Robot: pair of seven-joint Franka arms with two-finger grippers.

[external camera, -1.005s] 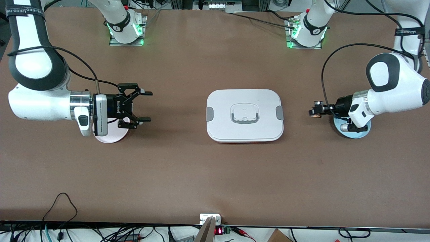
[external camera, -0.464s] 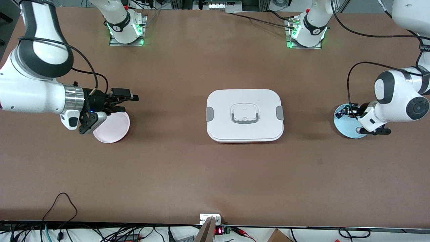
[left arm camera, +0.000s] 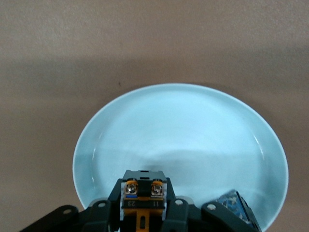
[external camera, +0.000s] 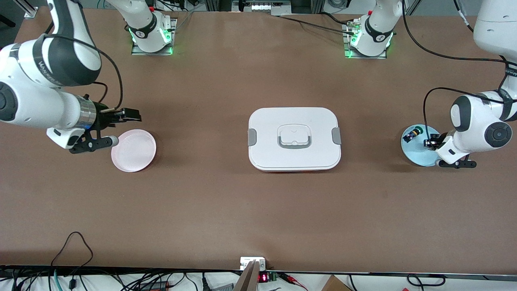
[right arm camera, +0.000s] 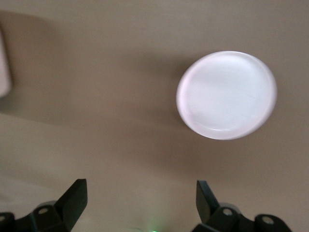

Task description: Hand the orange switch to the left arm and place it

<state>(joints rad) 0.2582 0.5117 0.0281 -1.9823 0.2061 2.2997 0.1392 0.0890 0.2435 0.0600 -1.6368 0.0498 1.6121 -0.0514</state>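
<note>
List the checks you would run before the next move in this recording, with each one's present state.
1. Orange switch gripped: ok. It sits between the left gripper's fingers over the blue plate.
2. Switch lifted off the plate: cannot tell.
3. Green-capped switch out of the grip: ok. It lies on the plate beside the gripper.
4. Right gripper clear of the switch: ok. It is open over the table beside the pink plate.
5. Straight path between the arms: not ok. The box lies mid-table between them.
6. Pink plate free: ok. Nothing lies on it.
</note>
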